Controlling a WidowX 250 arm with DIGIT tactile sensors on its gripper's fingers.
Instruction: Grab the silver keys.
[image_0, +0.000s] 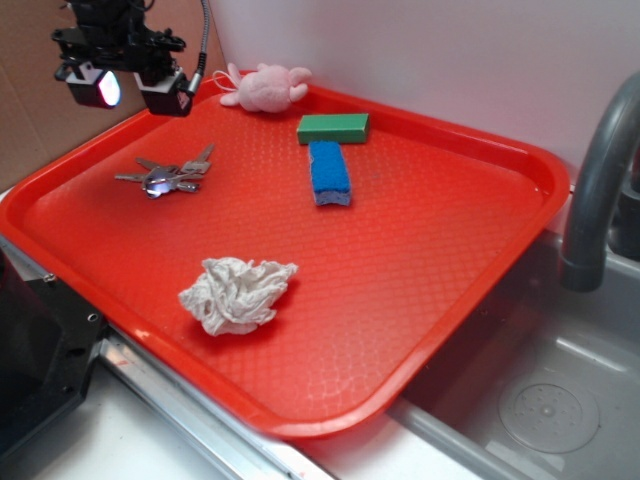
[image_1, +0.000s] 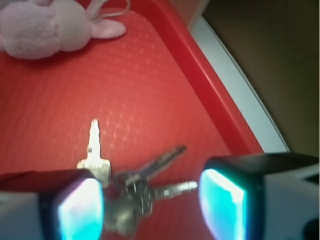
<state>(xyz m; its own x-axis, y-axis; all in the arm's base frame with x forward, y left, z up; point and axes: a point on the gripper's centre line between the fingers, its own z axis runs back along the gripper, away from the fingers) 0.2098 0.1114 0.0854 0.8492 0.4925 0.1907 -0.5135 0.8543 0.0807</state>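
Tray: a red tray (image_0: 420, 250) with a raised rim is seen filling most of the exterior view; its right corner is laid over a grey sink (image_0: 560, 400).
Edges: the left rim is bordered by a brown board, the far rim by a white wall; a grey tap (image_0: 595, 190) is stood just beyond the right corner.
Open room: bare red floor is left across the middle and right of the tray.
Silver keys: the silver keys (image_0: 165, 177) are laid fanned on the tray floor, far left, apart from every other item.
Gripper: the gripper (image_0: 130, 88) is held above the keys, jaws spread wide and nothing clasped; in the wrist view the bunch (image_1: 132, 187) is framed between the two fingers.
Other contents: a pink plush toy (image_0: 265, 87) is set at the far rim; a green block (image_0: 333, 128) is touched by a blue sponge (image_0: 329, 172) just nearer; a crumpled white cloth (image_0: 237, 294) is laid near the front.
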